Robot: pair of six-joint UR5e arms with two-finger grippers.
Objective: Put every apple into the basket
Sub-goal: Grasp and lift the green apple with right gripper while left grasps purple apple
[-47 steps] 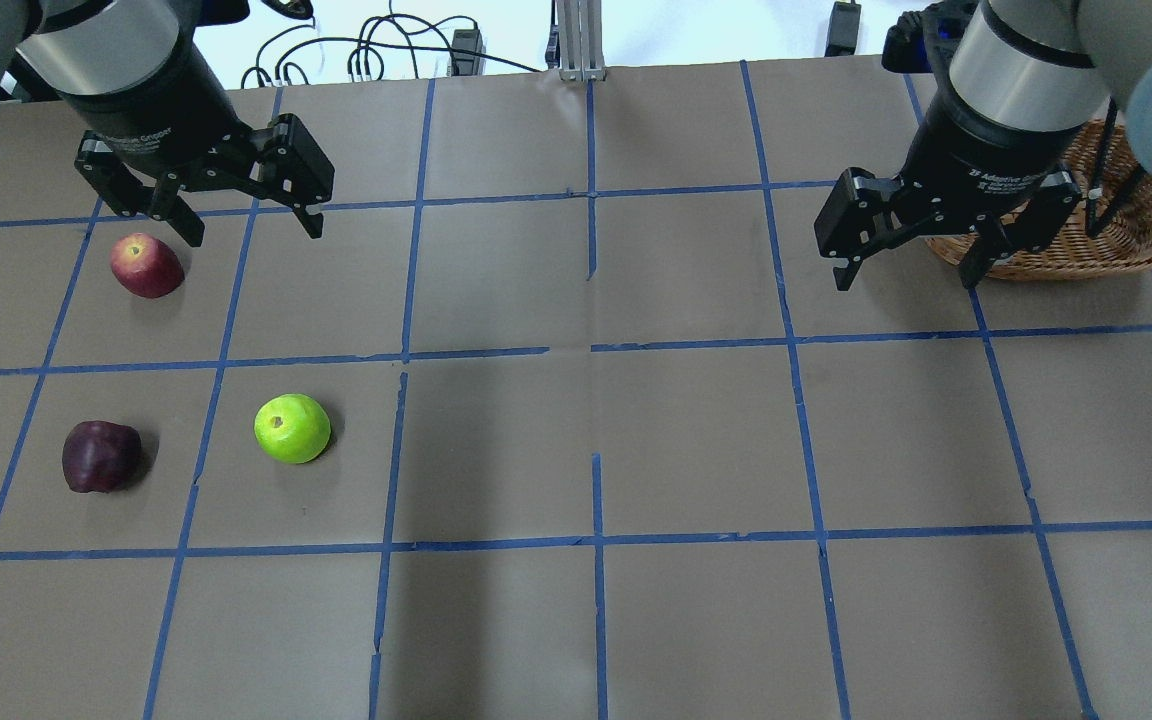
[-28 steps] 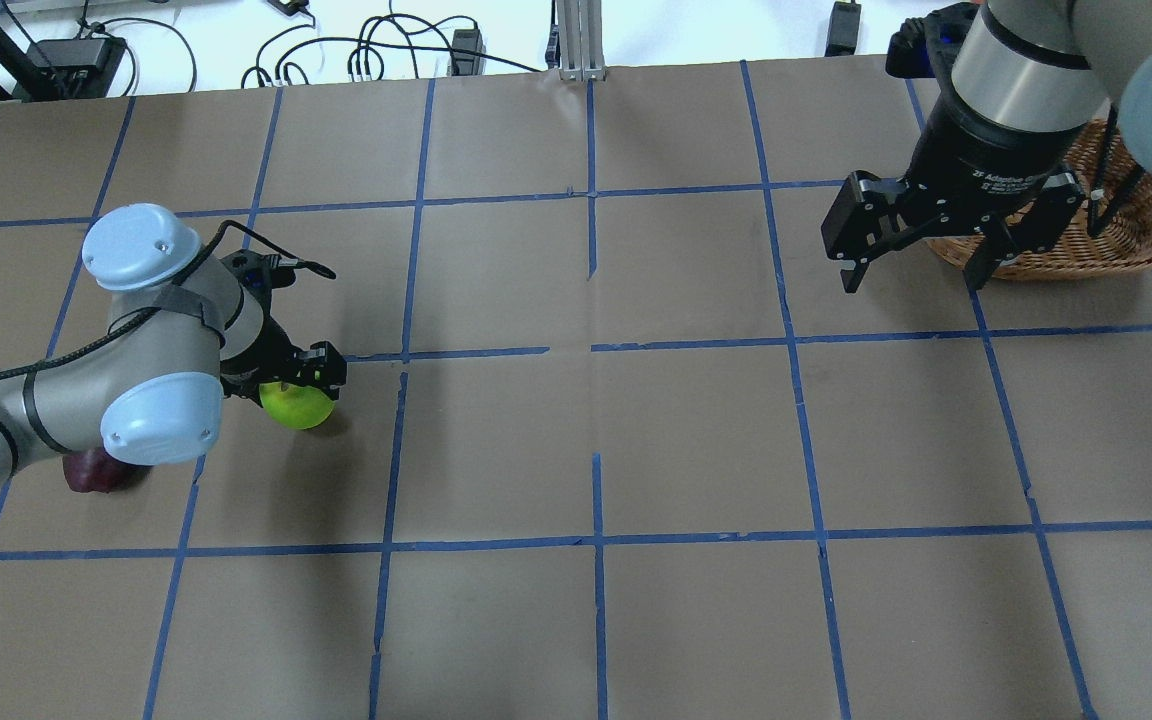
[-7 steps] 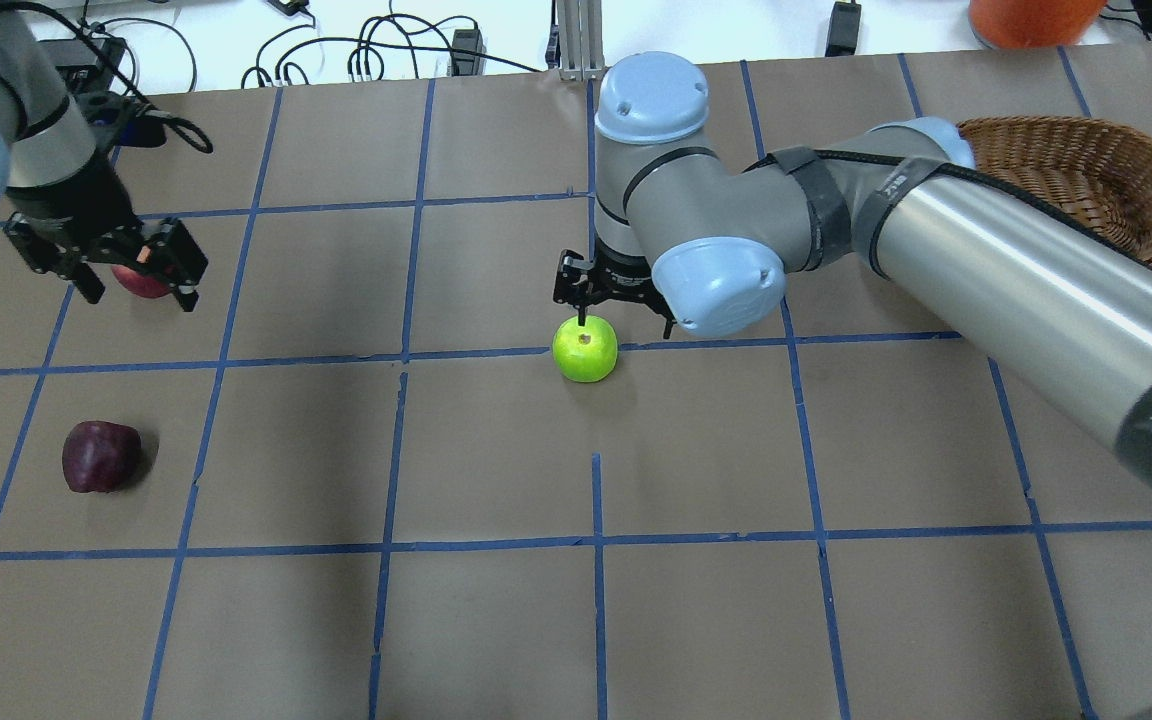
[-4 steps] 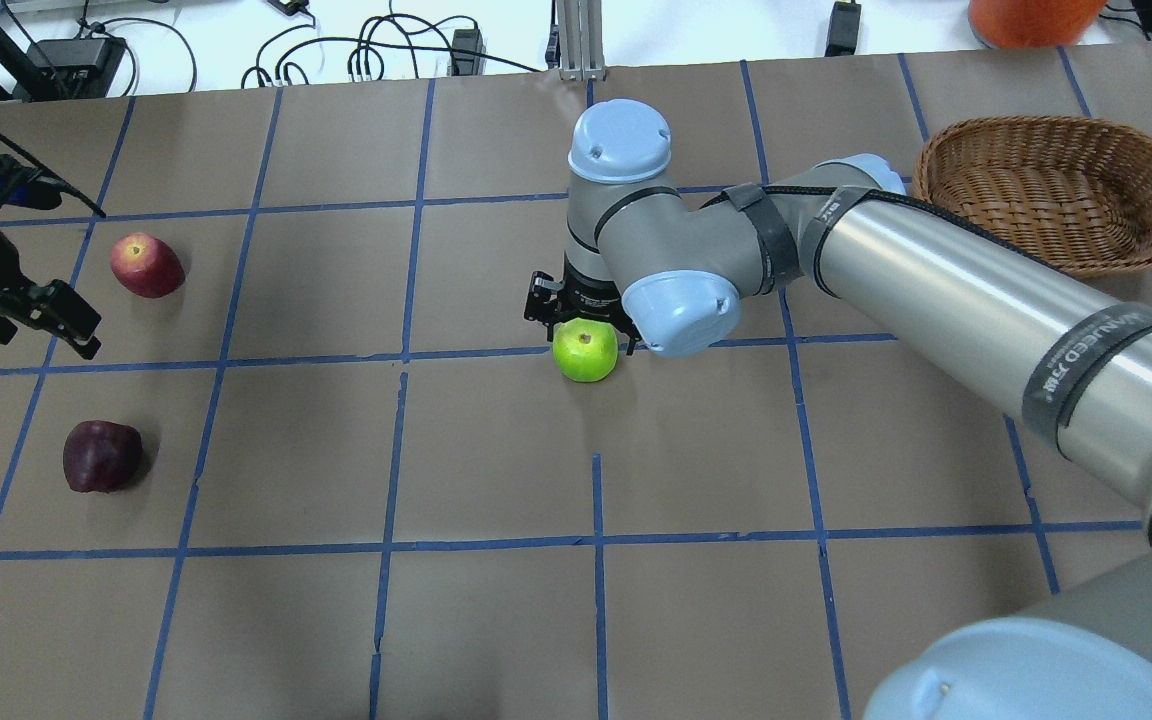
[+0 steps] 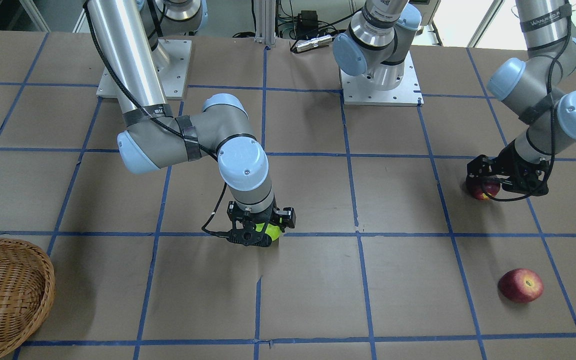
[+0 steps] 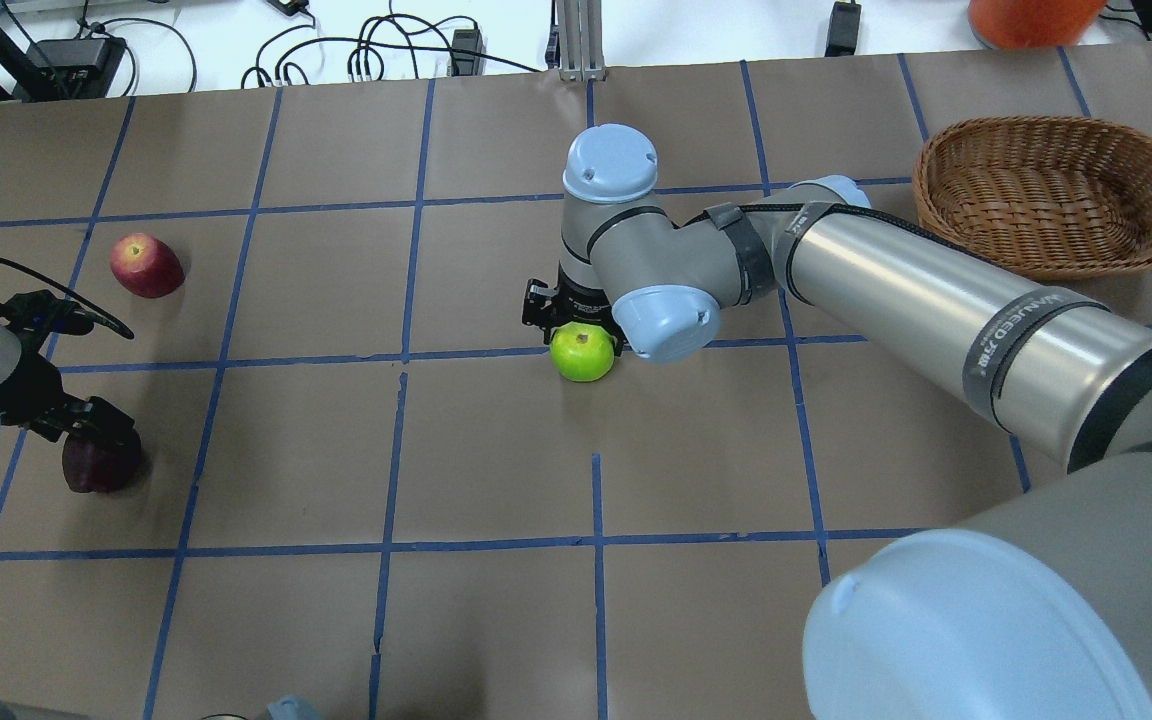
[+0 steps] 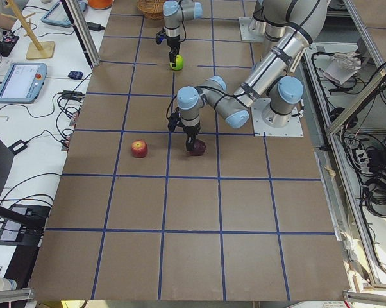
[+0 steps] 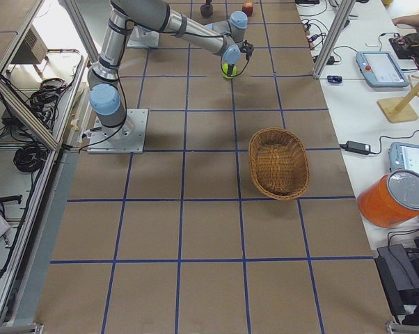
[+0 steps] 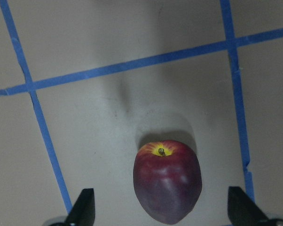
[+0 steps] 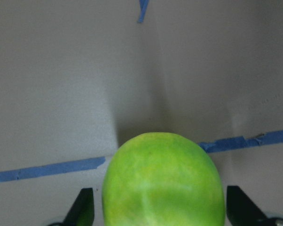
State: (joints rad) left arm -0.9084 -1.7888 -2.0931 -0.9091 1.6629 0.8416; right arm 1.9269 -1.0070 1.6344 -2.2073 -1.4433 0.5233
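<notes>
Bottom centre of right wrist view: green apple (image 10: 162, 181) between spread tips of right gripper (image 10: 162, 210), untouched; it should drop lower, then close at the widest part. Left wrist view: left gripper (image 9: 162, 214) spread astride maroon apple (image 9: 167, 181). Overhead: basket (image 6: 1056, 195) upper right, no apples in it; red apple (image 6: 146, 265) upper left. Versus 0.6 s ago, left gripper has moved onto maroon apple.

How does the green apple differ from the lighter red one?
The green apple is lime; the lighter red apple is red with a yellowish stem end. The green apple sits near the middle of the table on a blue tape line; the lighter red apple lies to the robot's left, inside a square. The right gripper has its open fingers either side of the green apple; no gripper is at the lighter red apple. Both rest on the table, outside the basket.
</notes>
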